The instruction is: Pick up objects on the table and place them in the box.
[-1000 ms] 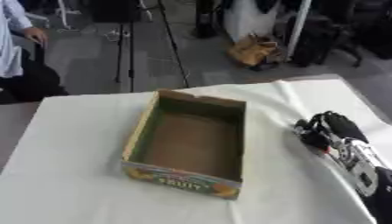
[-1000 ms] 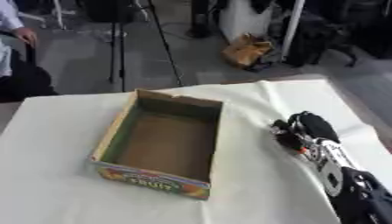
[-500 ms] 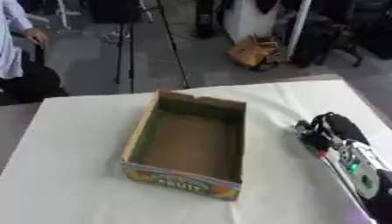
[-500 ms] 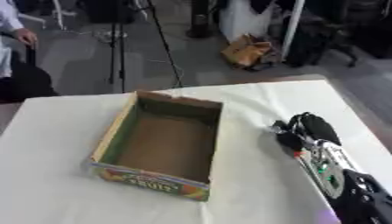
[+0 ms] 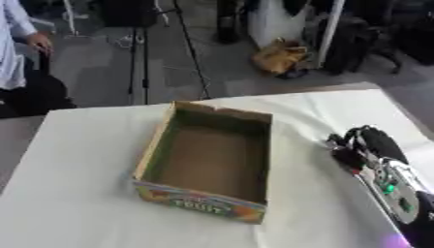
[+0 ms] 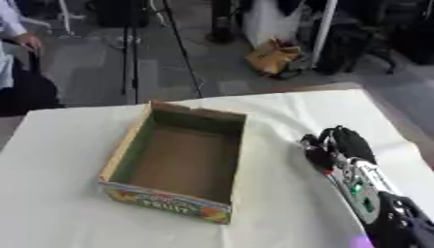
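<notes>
- The right arm comes in from the lower right corner, black with a silver forearm panel carrying small green lights.
- The right hand lies on the white tablecloth to the right of the box, a clear strip of cloth between them. Its dark fingers bend downward toward the cloth; whether they are closed on anything cannot be told, as the fingertips blur into one dark mass.
- The cardboard box sits near the middle of the table, open at the top, its long sides running away from the camera and turned slightly askew.
- The near end wall of the box bears a coloured fruit label with pale lettering on green, and yellow and orange fruit.
- The inside of the box shows only a bare brown floor and greenish inner walls; no item is visible in it.
- No loose item to be picked up can be made out on the cloth.
- Creases in the cloth run across the far right part of the table.
- Beyond the table's far edge the grey floor holds a tripod and a tan bag.
- A person in a light shirt sits at the far left edge, away from the table.
- The left hand shows in neither view.
</notes>
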`<action>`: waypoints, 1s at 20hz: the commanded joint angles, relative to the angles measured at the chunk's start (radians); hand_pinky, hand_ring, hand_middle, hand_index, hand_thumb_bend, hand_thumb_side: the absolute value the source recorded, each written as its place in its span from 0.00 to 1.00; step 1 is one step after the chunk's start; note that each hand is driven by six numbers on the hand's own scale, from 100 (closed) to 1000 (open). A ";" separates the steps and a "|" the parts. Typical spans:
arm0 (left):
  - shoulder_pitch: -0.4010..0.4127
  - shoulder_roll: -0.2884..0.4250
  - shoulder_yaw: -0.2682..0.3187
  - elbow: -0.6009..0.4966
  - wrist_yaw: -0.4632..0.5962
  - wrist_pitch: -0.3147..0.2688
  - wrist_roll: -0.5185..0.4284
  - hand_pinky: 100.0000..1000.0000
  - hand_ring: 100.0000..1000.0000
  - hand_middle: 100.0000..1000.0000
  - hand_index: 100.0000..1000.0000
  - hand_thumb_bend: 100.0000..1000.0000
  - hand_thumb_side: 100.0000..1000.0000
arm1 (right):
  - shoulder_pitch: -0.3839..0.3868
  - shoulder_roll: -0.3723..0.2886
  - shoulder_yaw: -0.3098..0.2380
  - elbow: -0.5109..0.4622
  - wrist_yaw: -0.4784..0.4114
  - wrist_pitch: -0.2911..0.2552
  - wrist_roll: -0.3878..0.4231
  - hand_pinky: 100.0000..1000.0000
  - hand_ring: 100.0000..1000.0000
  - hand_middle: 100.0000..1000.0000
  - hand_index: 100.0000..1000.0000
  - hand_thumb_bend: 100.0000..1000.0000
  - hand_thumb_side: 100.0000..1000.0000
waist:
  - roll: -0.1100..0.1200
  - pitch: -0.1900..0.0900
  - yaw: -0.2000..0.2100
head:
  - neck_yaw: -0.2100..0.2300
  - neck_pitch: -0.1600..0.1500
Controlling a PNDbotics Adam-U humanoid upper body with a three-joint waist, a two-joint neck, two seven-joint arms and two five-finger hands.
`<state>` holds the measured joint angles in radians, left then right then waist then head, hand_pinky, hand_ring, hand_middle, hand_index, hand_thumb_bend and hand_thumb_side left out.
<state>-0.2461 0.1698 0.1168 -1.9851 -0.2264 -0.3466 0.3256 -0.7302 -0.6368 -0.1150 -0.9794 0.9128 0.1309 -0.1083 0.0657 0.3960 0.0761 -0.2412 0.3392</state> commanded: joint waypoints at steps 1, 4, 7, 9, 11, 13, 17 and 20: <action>-0.010 0.005 0.003 -0.015 0.004 -0.002 -0.002 0.64 0.93 0.96 0.71 0.00 1.00 | -0.006 -0.012 -0.006 -0.018 -0.004 0.003 -0.013 0.00 0.33 0.27 0.49 0.00 0.78 | -0.001 -0.014 0.001 | 0.001 -0.009; -0.010 0.005 0.003 -0.015 0.005 -0.002 -0.003 0.64 0.93 0.96 0.71 0.00 1.00 | -0.006 -0.012 -0.005 -0.020 -0.001 0.005 -0.021 0.00 0.31 0.26 0.47 0.00 0.76 | -0.002 -0.014 0.001 | 0.001 -0.009; -0.010 0.005 0.003 -0.015 0.005 -0.002 -0.002 0.64 0.93 0.96 0.71 0.00 1.00 | -0.010 -0.014 -0.009 -0.032 -0.010 0.007 -0.032 0.00 0.26 0.23 0.45 0.00 0.74 | -0.002 -0.017 0.002 | 0.000 -0.008; -0.011 0.005 0.003 -0.015 0.006 -0.002 -0.002 0.64 0.93 0.96 0.71 0.00 1.00 | -0.011 -0.014 -0.009 -0.038 -0.019 0.009 -0.034 0.00 0.24 0.22 0.44 0.00 0.73 | -0.002 -0.018 0.003 | 0.000 -0.008; -0.011 0.005 0.003 -0.015 0.007 -0.001 -0.002 0.64 0.93 0.96 0.71 0.00 1.00 | -0.012 -0.014 -0.009 -0.044 -0.028 0.011 -0.033 0.00 0.23 0.22 0.44 0.00 0.72 | -0.003 -0.019 0.002 | -0.001 -0.008; -0.011 0.005 0.003 -0.015 0.007 -0.001 -0.002 0.64 0.93 0.96 0.71 0.00 1.00 | -0.013 -0.014 -0.010 -0.051 -0.036 0.014 -0.035 0.00 0.23 0.21 0.44 0.00 0.72 | -0.003 -0.020 0.002 | -0.001 -0.008; -0.010 0.005 0.004 -0.015 0.007 0.000 -0.002 0.64 0.93 0.96 0.71 0.00 1.00 | -0.014 -0.011 -0.018 -0.075 -0.054 0.020 -0.052 0.00 0.21 0.19 0.42 0.00 0.70 | -0.003 -0.021 0.002 | 0.000 -0.009; -0.010 0.004 0.003 -0.015 0.007 0.000 -0.002 0.64 0.93 0.96 0.71 0.00 1.00 | -0.014 -0.010 -0.024 -0.094 -0.069 0.028 -0.065 0.00 0.20 0.18 0.42 0.00 0.69 | -0.003 -0.021 0.001 | 0.000 -0.009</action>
<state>-0.2505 0.1697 0.1168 -1.9851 -0.2224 -0.3465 0.3254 -0.7297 -0.6269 -0.1273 -1.0409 0.8576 0.1555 -0.1641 0.0663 0.3962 0.0764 -0.2410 0.3391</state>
